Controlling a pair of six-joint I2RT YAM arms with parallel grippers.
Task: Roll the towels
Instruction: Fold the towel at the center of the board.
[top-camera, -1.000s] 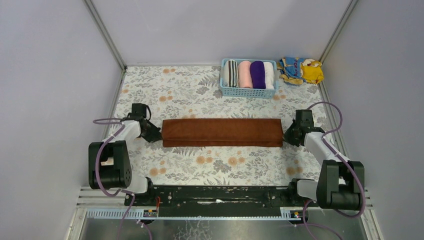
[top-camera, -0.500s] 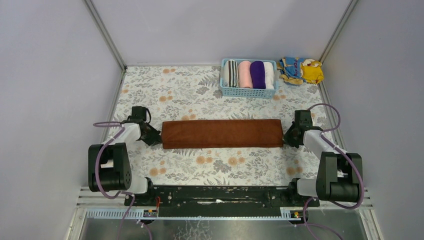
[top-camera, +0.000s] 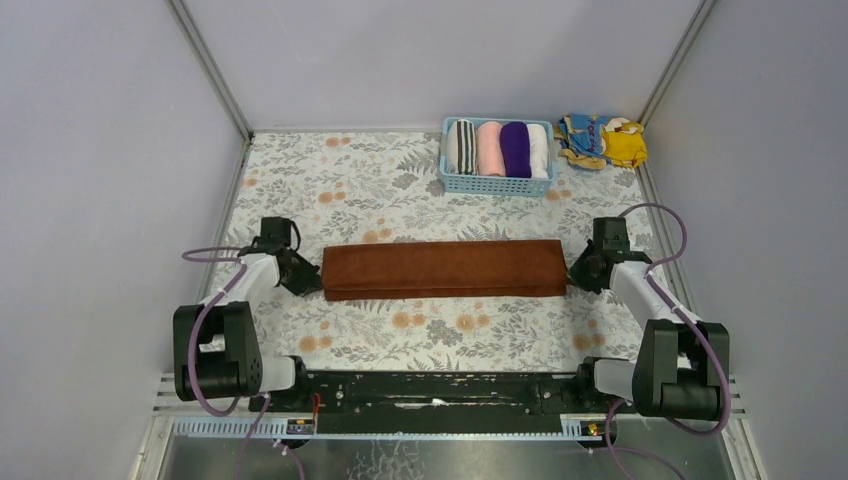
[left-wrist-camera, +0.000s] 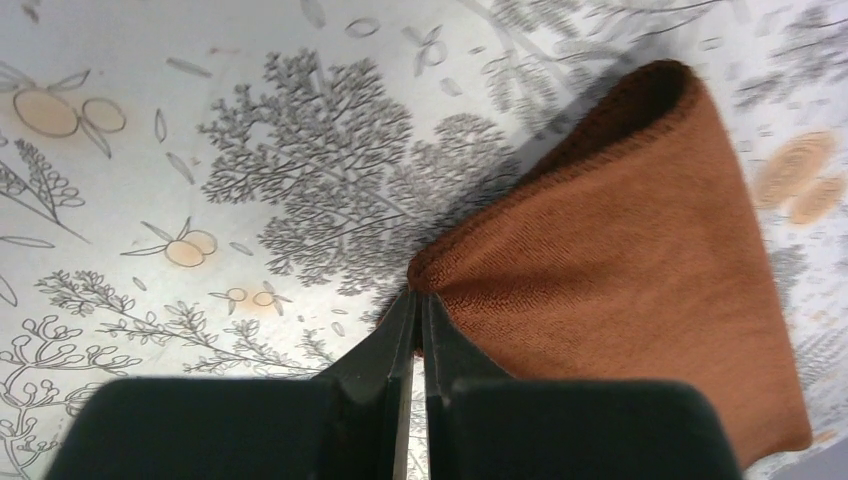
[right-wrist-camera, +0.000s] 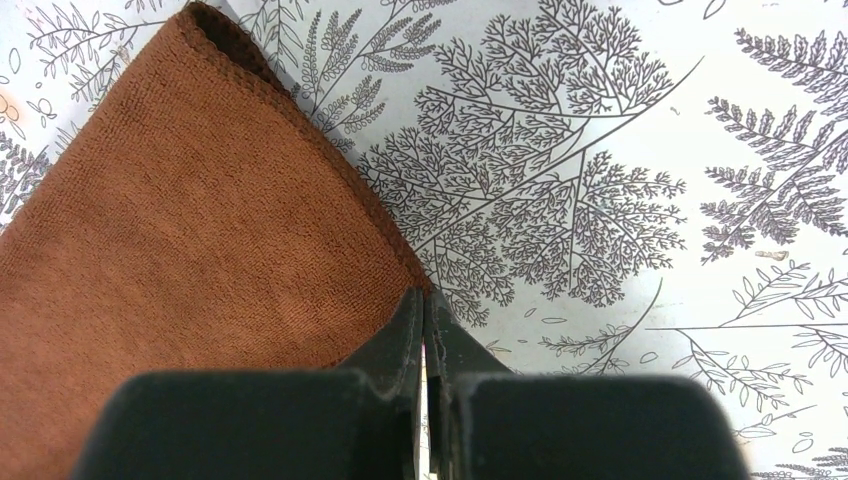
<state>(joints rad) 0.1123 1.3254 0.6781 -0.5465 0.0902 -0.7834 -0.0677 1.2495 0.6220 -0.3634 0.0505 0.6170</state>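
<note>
— Grey walls close off a floral-covered table (top-camera: 330, 170) on three sides. What takes up most of it?

— One rust-brown towel (top-camera: 443, 267). It is folded into a long band and lies left to right across the middle, well short of the far wall. At its left end the left wrist view shows more than one layer.

— Why is an arm at each end?

— I judge they are holding the band straight and even, so that a fold or a roll can start square. The left gripper (top-camera: 308, 283) is clamped on a corner at the left end. Its fingers are pressed together and cloth bunches into them. The right gripper (top-camera: 574, 272) is pinched on a corner at the right end in the same way, with no gap showing between its fingers.

— And the far right of the table?

— One light blue basket (top-camera: 497, 186) stands there, presumably as the place for finished rolls. It holds four, side by side. From left to right they are one striped roll (top-camera: 461, 146), one pink roll (top-camera: 489, 148), one deep purple towel (top-camera: 515, 148) and one white roll (top-camera: 538, 150).

— So the purple one is already done?

— By its look, yes. It is rolled and stowed third from the left, so the brown towel seems to be the one not yet rolled.

— Anything smaller?

— One yellow-and-blue patterned cloth (top-camera: 603, 139) is crumpled in the far right corner, just beside the basket. Nothing is holding it.

— And the full count?

— One band of towel, one basket, four rolls, one loose cloth and two grippers. Both grippers are gripping the same towel.
</note>
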